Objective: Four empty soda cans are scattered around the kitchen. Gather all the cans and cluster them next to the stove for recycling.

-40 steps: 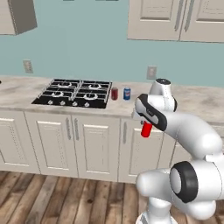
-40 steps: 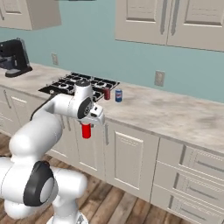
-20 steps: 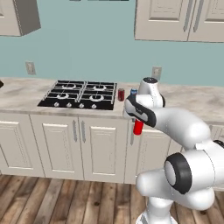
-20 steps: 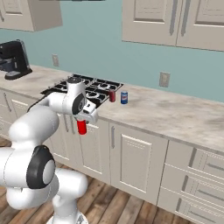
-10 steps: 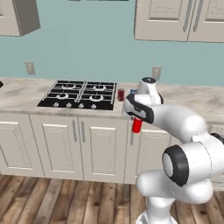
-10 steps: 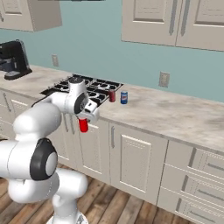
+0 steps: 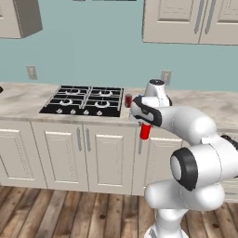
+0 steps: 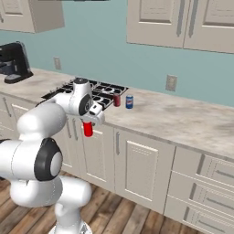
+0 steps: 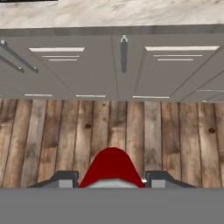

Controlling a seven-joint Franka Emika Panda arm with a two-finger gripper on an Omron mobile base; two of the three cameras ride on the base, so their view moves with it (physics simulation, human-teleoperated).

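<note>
- Our gripper is clamped on a red soda can, which hangs below the hand in front of the cabinet doors, below the worktop's front edge.
- Hand view: the can sits between both fingertips, over the wood floor.
- Another red can and a blue can stand on the worktop just beside the stove's right edge.
- Coffee maker sits at the worktop's far left.
</note>
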